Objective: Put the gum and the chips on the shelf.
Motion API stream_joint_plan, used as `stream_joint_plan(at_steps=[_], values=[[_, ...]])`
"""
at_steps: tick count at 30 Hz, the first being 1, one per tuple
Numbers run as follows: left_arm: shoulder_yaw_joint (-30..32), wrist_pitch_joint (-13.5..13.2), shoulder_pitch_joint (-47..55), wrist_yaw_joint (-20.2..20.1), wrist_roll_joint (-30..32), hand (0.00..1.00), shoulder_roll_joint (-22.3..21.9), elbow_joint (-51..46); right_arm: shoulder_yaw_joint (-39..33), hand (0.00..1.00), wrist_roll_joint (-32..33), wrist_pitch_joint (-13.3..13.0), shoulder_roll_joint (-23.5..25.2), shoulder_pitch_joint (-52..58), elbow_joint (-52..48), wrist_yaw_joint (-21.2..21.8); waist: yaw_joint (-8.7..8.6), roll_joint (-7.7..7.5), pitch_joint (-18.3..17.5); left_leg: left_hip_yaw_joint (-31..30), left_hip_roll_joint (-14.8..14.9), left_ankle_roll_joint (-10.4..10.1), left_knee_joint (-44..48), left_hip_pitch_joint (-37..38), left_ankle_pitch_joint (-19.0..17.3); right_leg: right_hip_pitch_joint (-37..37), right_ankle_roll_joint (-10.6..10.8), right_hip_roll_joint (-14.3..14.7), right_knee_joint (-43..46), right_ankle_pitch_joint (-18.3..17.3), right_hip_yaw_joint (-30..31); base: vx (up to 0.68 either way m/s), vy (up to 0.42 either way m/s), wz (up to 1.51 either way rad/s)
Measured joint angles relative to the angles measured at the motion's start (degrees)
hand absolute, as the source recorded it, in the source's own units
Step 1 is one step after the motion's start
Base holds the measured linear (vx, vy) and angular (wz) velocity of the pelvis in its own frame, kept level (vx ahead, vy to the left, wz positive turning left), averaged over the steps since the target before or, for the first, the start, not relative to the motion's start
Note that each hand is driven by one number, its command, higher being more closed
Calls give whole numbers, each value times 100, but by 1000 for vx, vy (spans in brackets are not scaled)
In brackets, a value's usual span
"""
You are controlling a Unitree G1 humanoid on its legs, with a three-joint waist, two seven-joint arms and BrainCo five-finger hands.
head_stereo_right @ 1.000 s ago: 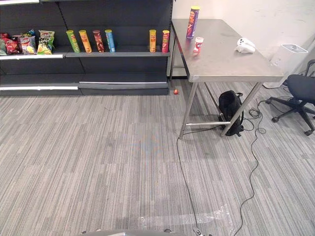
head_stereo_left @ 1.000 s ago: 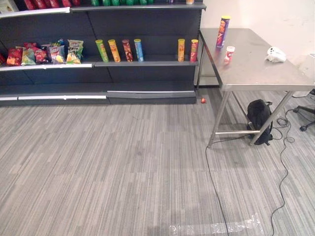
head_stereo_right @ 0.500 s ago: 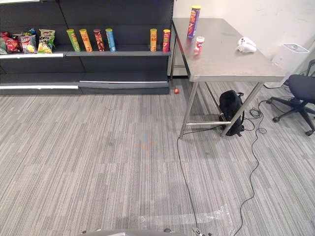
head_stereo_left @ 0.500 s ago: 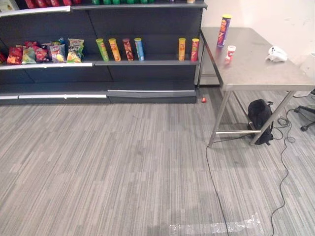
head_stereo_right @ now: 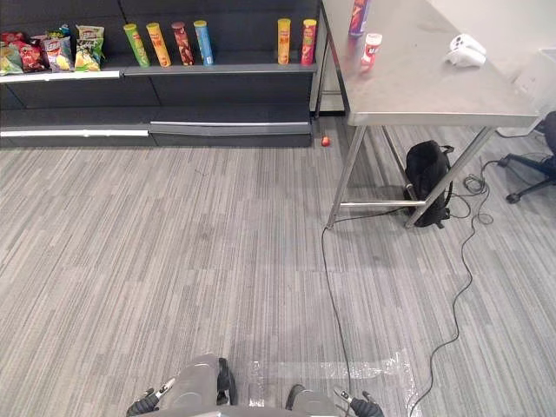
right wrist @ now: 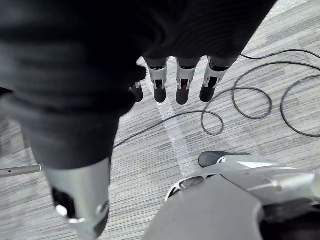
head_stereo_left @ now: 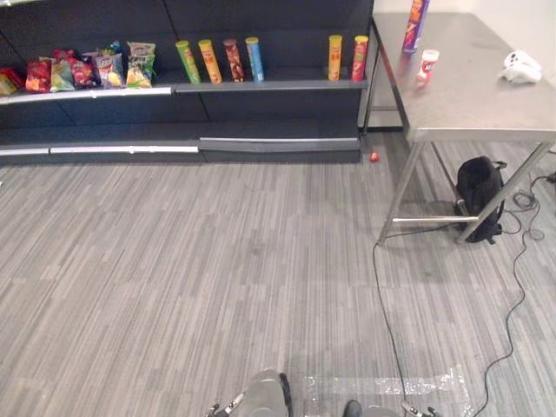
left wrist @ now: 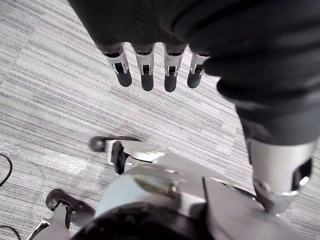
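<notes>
The gum, a small white and red bottle [head_stereo_left: 426,66], stands on the steel table [head_stereo_left: 469,109] at the far right. Just behind it stands the chips, a tall purple can [head_stereo_left: 414,22]. The dark shelf [head_stereo_left: 261,85] runs along the far wall to the left of the table. My left hand [left wrist: 146,70] hangs over the grey floor with straight fingers and holds nothing. My right hand [right wrist: 182,82] hangs the same way, open and empty. Both hands are far from the table.
Several chip cans [head_stereo_left: 217,61] and snack bags [head_stereo_left: 87,69] line the shelf's middle board. A small red thing [head_stereo_left: 374,157] lies on the floor by the shelf. A black backpack [head_stereo_left: 479,195] sits under the table, a white object [head_stereo_left: 521,66] on it, a chair [head_stereo_right: 539,148] beyond.
The camera has tipped downward, so shelf and table sit higher in the picture. None of the things has moved.
</notes>
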Motion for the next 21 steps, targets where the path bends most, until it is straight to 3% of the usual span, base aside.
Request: stream_joint_plan(at_steps=[2, 3, 5, 6, 7, 8, 9, 10, 11, 13, 15, 16, 17, 18, 19, 20, 21], values=[[-12, -5, 2, 24, -9, 0, -21, 0, 3, 0, -1, 0, -26, -18, -2, 0, -6, 49, 11, -39, 37, -117, -1381, 21, 452, 21, 127, -95, -29, -79, 94, 259, 222, -21], [-39, -6, 5, 64, -8, 0, -41, 1, 8, 0, -5, 0, -71, -26, -2, 0, -3, 149, 41, -96, 132, -173, -2125, 34, 674, 103, 191, -83, -115, -118, 144, 332, 290, -23], [-44, -13, 0, 116, -11, 0, -108, -2, 13, 0, -11, 1, -140, -31, 0, -3, 12, 274, 93, -149, 287, -206, -2433, -22, 730, 228, 376, -55, -139, -231, 254, 409, 371, -32], [-27, -22, 63, 127, -11, 0, -139, 4, 55, 0, -82, 2, -188, -34, 0, -6, 18, 309, 93, 12, 419, -144, -2288, -22, 1056, 379, 578, -114, -140, -359, 410, 465, 421, -50], [-15, -23, 118, 124, -11, 0, -108, 4, 51, 0, -126, 2, -153, -50, 6, -3, 23, 213, 59, 155, 341, -42, -2014, 3, 1268, 463, 638, -311, -153, -453, 501, 574, 467, -67], [0, -42, 158, 122, 17, 0, 24, -5, 27, 0, -130, -2, -23, -89, 10, 14, 42, -60, -68, 273, 127, 75, -1675, -134, 1195, 460, 596, -567, -185, -500, 597, 391, 236, -43], [-1, -44, 156, 123, 30, 0, 60, -3, 9, 0, -131, -2, 25, -99, 13, 19, 38, -125, -111, 315, 70, 140, -1595, -179, 1115, 432, 587, -640, -165, -470, 617, 493, 239, -18], [2, -37, 68, 145, 48, 0, 151, 0, -84, 0, -137, -21, 136, -127, 7, 31, -6, -277, -172, 371, -136, 240, -1399, -296, 866, 265, 700, -876, 67, -302, 652, 490, 236, 6], [-1, -37, 29, 148, 58, 0, 176, 48, -261, 0, -154, -28, 158, -131, 10, 31, 9, -308, -188, 456, -269, 328, -1339, -220, 747, 73, 896, -1044, 465, -90, 808, 489, 262, 5], [11, -30, 36, 143, 90, 0, 154, 66, -417, 0, -183, -29, 162, -94, 5, 33, 28, -294, -216, 620, -383, 584, -1359, 99, 598, -193, 882, -1198, 1299, 276, 1088, 475, 282, -12], [-8, -30, 65, 140, 184, 0, 199, 43, -450, 0, -183, -31, 159, -97, -23, 33, -9, -288, -241, 661, -489, 676, -1434, 494, 401, -613, 899, -1336, 2518, 972, 1198, 537, 286, -6], [-102, -32, 64, 142, 268, 0, 208, 35, -448, 0, -182, -34, 181, -82, -37, 30, -38, -311, -239, 660, -572, 776, -1585, 835, 272, -945, 890, -1490, 3370, 1637, 1213, 523, 197, 8], [-180, -30, 32, 134, 285, 0, 251, -29, -448, 0, -180, -42, 189, -75, -43, 23, -72, -305, -193, 635, -660, 839, -1771, 1205, 162, -1353, 899, -1554, 4455, 1584, 1227, 434, 107, 9], [-217, -28, 20, 139, 291, 0, 253, -45, -448, 0, -180, -43, 181, -76, -43, 23, -84, -301, -190, 626, -682, 845, -1889, 1417, 137, -1560, 847, -1542, 4955, 1290, 1204, 427, 77, 4], [-284, -36, 12, 140, 290, 0, 237, -72, -412, 0, -172, -45, 153, -67, -73, 10, -97, -237, -151, 627, -702, 832, -2152, 1902, 98, -1855, 732, -1416, 5569, 757, 971, 337, 45, 2], [-325, -37, 7, 135, 287, 0, 219, -71, -357, 0, -164, -71, 147, -41, -227, 9, -172, -172, -114, 622, -685, 823, -2364, 2312, 72, -2066, 378, -1316, 5712, 236, 533, 407, 27, 0], [-321, -37, 2, 138, 286, 0, 209, -70, -323, 0, -163, -97, 143, -42, -283, 9, -212, -159, -111, 629, -673, 819, -2443, 2467, 59, -2193, 288, -1250, 5621, 51, 339, 370, -34, 12]])
